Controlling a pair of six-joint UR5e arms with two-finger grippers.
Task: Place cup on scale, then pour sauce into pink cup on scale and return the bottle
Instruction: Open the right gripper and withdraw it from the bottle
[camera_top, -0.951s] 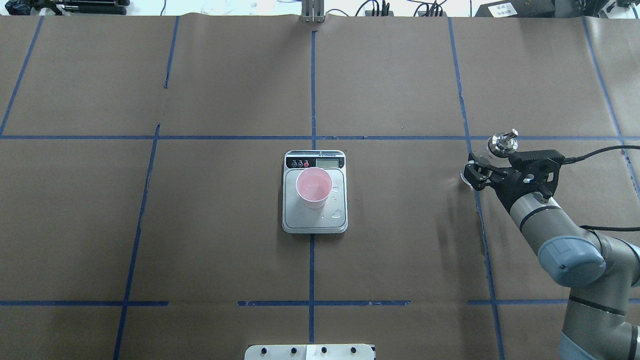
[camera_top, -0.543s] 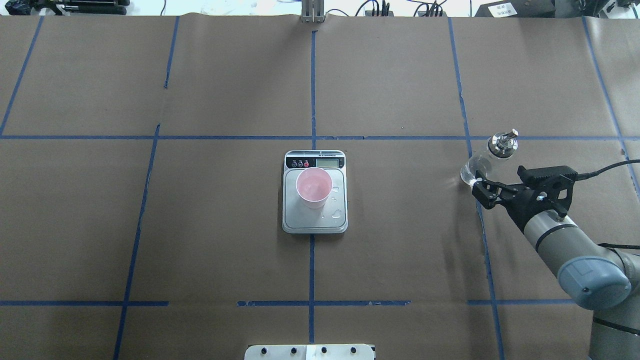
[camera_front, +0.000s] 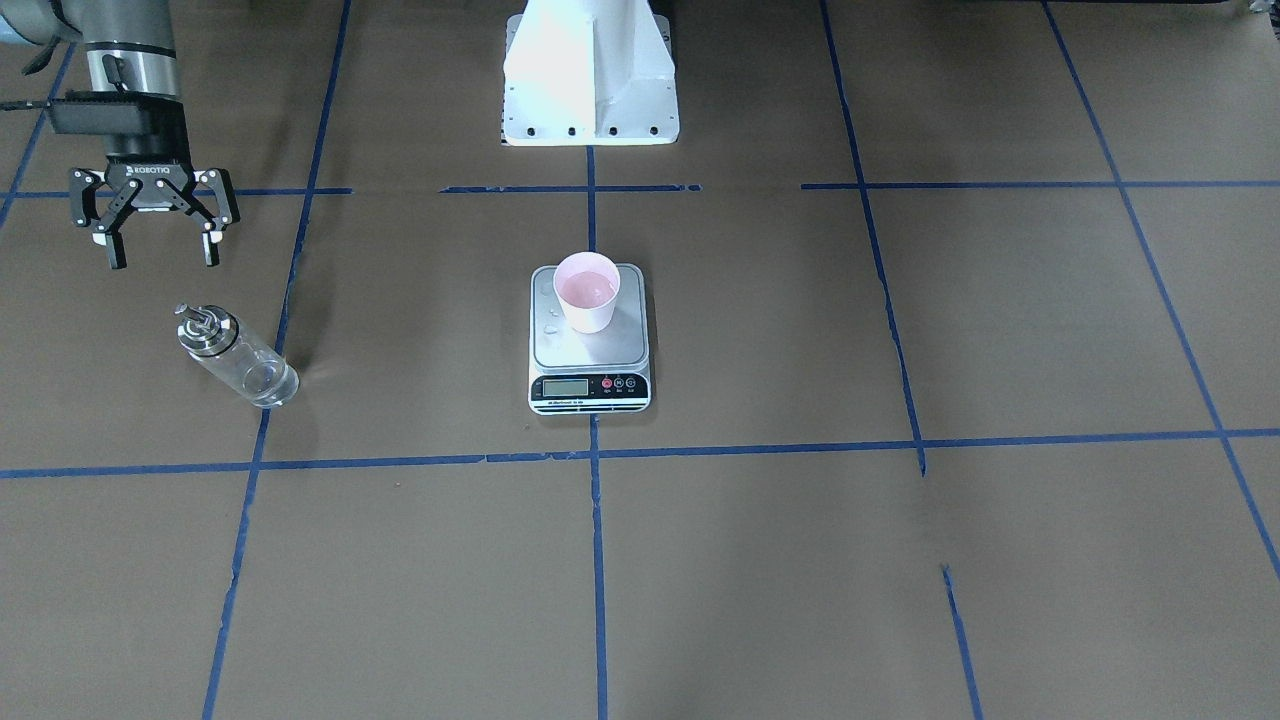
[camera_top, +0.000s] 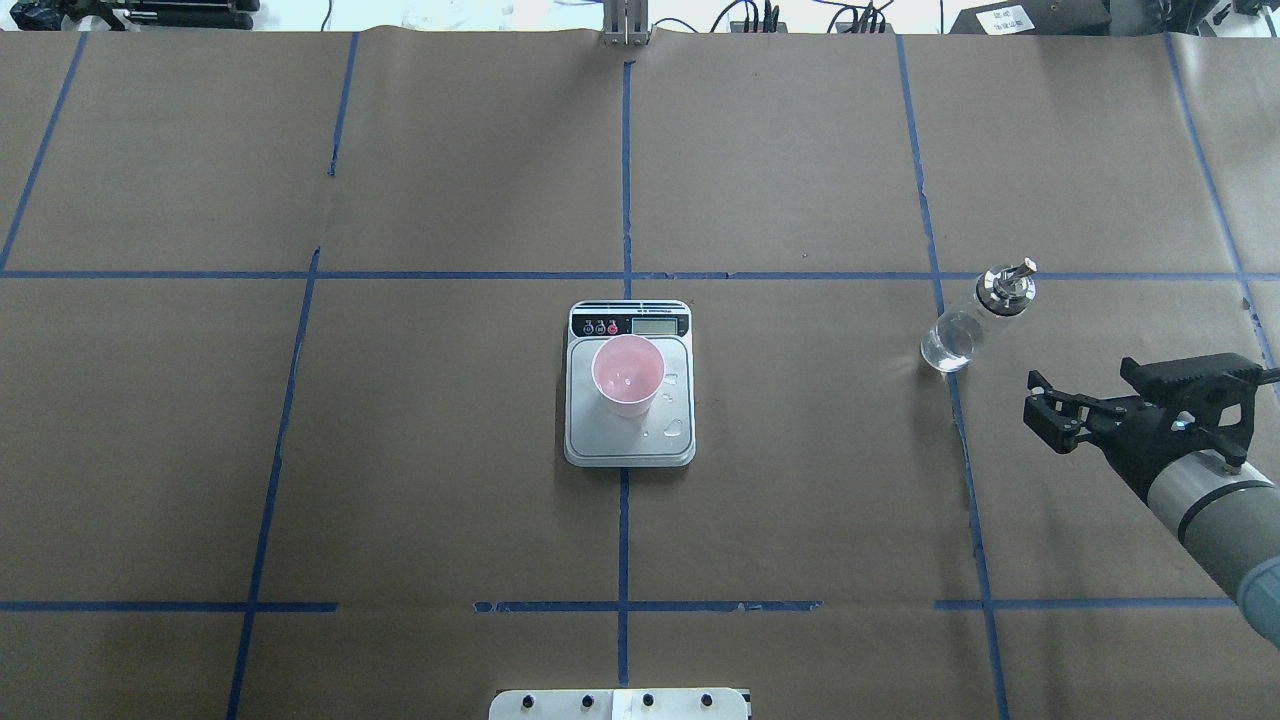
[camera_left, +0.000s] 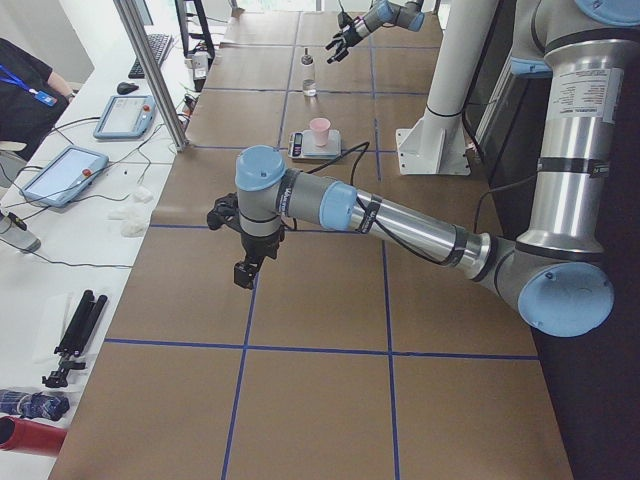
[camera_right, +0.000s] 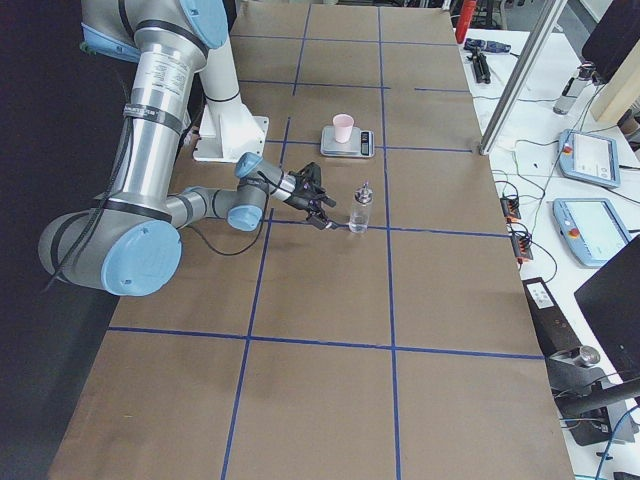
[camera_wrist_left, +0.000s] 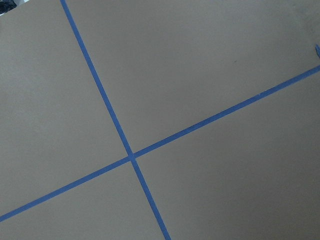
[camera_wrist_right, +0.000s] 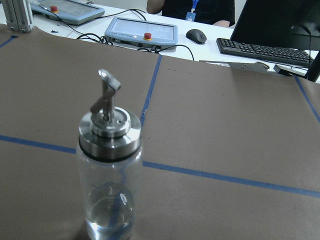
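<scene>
Scale display (camera_front: 565, 387) digits too small

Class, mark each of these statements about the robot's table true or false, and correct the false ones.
1. The pink cup stands on the scale. True.
2. The right gripper is shut on the bottle. False: it is open and apart from the bottle.
3. The bottle stands upright on the table, to one side of the scale. True.
4. The bottle is full up to its metal collar. False: the right wrist view shows clear liquid only near the bottom.
5. The scale's platform is dry. False: droplets lie on it beside the cup.
</scene>
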